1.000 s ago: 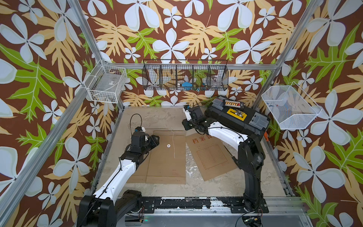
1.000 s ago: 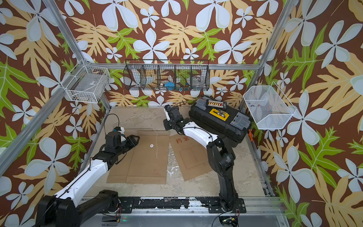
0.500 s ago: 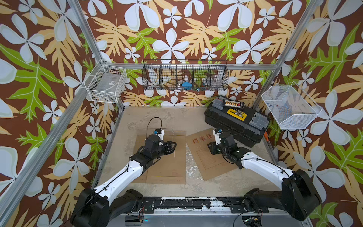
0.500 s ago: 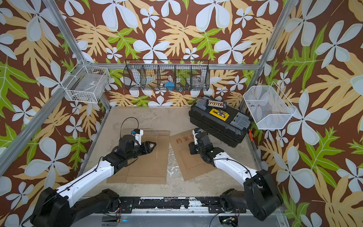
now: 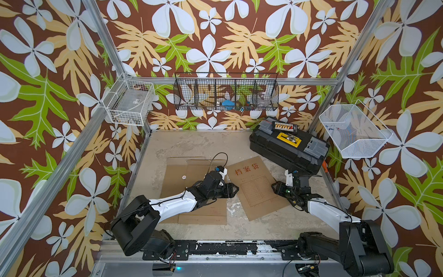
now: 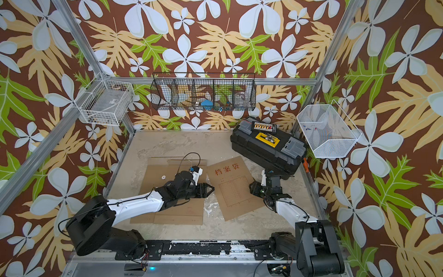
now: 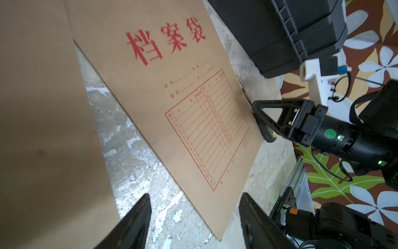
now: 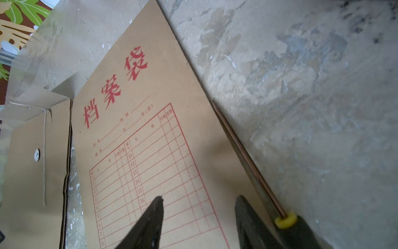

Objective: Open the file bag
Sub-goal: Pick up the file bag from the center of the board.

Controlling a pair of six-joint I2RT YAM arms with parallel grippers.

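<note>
trouble, as i judge it, sits along one edge of the printed file bag [image 5: 254,189], which lies flat and face up on the worktop [image 5: 191,144] between my two arms, its closure nowhere in sight and presumably underneath. my right gripper [image 8: 199,199] hangs low over that edge with jaws apart and nothing in them. a screwdriver [image 8: 247,155] lies right along the same edge, just beside one jaw, so if i close here i may pinch its shaft instead of paper, or nudge it under the bag. my left gripper [image 7: 195,195] is also empty, jaws apart, over the strip of bare worktop between this bag and a plain file bag [image 5: 182,167] beside it, so a sloppy reach could catch the wrong edge. thin paper lying flat may simply slide toward the toolbox [image 5: 287,148] rather than lift.
</note>
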